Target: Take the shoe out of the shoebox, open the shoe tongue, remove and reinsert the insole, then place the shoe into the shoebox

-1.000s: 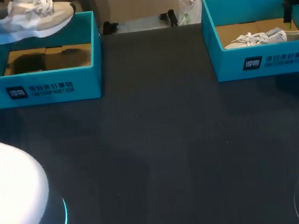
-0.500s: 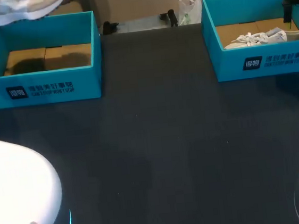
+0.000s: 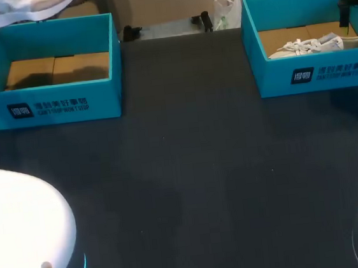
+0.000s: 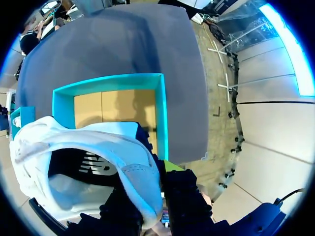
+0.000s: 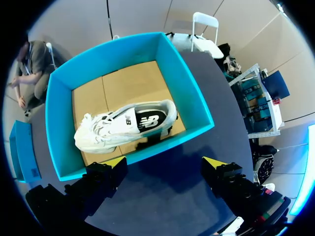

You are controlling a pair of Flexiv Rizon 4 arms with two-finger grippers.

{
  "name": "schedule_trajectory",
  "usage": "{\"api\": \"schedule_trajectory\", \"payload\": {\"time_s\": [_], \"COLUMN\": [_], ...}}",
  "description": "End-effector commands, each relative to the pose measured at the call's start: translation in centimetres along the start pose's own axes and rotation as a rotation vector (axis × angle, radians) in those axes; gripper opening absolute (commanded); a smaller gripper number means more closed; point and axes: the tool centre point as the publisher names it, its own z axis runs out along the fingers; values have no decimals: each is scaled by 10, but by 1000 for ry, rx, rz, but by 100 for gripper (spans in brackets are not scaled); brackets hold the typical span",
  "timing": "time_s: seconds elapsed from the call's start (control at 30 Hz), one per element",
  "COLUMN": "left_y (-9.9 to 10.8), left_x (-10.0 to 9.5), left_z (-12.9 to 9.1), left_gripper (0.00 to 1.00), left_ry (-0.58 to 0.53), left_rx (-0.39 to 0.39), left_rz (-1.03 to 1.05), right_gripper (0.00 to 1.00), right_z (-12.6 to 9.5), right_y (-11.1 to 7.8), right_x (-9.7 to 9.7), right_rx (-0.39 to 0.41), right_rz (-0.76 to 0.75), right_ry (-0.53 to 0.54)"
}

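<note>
Bench (image 3: 196, 170) carries two teal boxes, well apart. Left shoebox (image 3: 54, 105) shows its bare cardboard floor. The white shoe (image 4: 98, 147) hangs above that box's far edge, heel collar clamped in the left gripper (image 4: 157, 177). Right shoebox (image 5: 187, 93) has a second shoe (image 5: 123, 125) lying inside, laces toward one corner. Right gripper (image 5: 162, 162) hovers above, by that box's wall, fingers spread wide, gripping nothing.

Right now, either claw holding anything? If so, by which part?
Left claw holds the white shoe by the collar rim, seemingly at the heel. Right claw is open and empty.
</note>
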Motion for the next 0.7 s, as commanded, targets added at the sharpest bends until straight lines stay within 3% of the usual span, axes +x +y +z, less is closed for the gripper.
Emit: {"api": "schedule_trajectory", "payload": {"time_s": [0.03,0.23,0.7], "left_y": [-1,-12,-79], "left_x": [0,-10,-39], "left_z": [-2,-7,-28], "left_gripper": [0,0,0], "left_ry": [-1,0,22], "left_rx": [-3,-3,-32], "left_rz": [0,-15,-65], "right_gripper": [100,100,100], "right_z": [0,0,0], "right_y": [0,0,0], "right_x": [0,0,0], "right_rx": [-1,-1,-1], "right_rz": [0,0,0], "right_ry": [2,2,2]}}
